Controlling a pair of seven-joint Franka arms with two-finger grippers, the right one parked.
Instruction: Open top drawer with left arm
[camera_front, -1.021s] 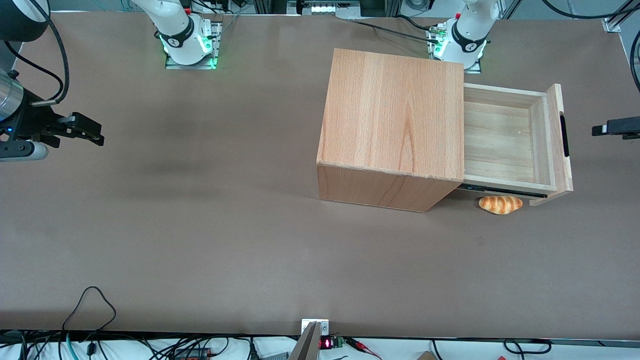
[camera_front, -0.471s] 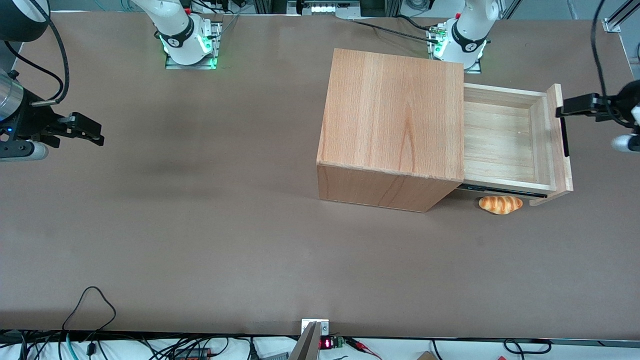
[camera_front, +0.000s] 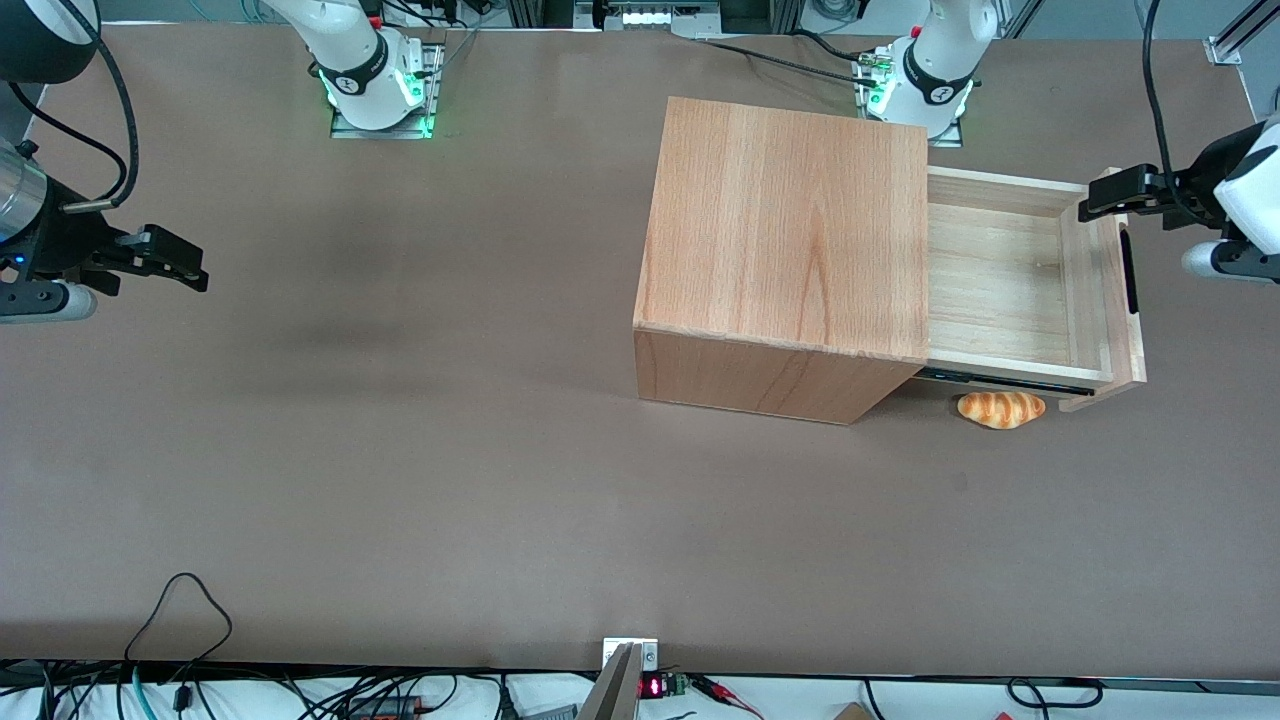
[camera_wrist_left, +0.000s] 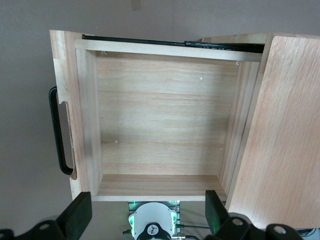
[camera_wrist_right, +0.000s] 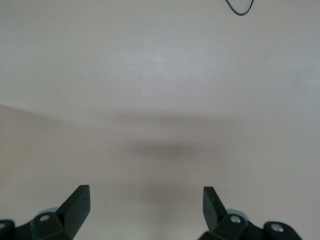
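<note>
The top drawer (camera_front: 990, 280) is pulled well out of the plain wooden cabinet (camera_front: 790, 230), its pale plank floor bare. Its slim black bar handle (camera_front: 1129, 270) sits on the thick front panel. My left arm's gripper (camera_front: 1088, 207) hovers above the end of that front panel farthest from the front camera, open and holding nothing. In the left wrist view the drawer (camera_wrist_left: 160, 115), handle (camera_wrist_left: 57, 135) and cabinet top (camera_wrist_left: 280, 130) lie below the gripper (camera_wrist_left: 146, 210), whose black fingers (camera_wrist_left: 80, 212) stand wide apart.
A small bread roll (camera_front: 1001, 409) lies on the table beside the open drawer, nearer to the front camera. The left arm's base (camera_front: 925, 80) with green lights stands farther from the front camera than the cabinet; it also shows between the fingers as base (camera_wrist_left: 152, 227).
The left gripper has come from in front of the drawer's handle toward the cabinet and farther from the front camera, ending above the front panel's end. The drawer has not moved.
</note>
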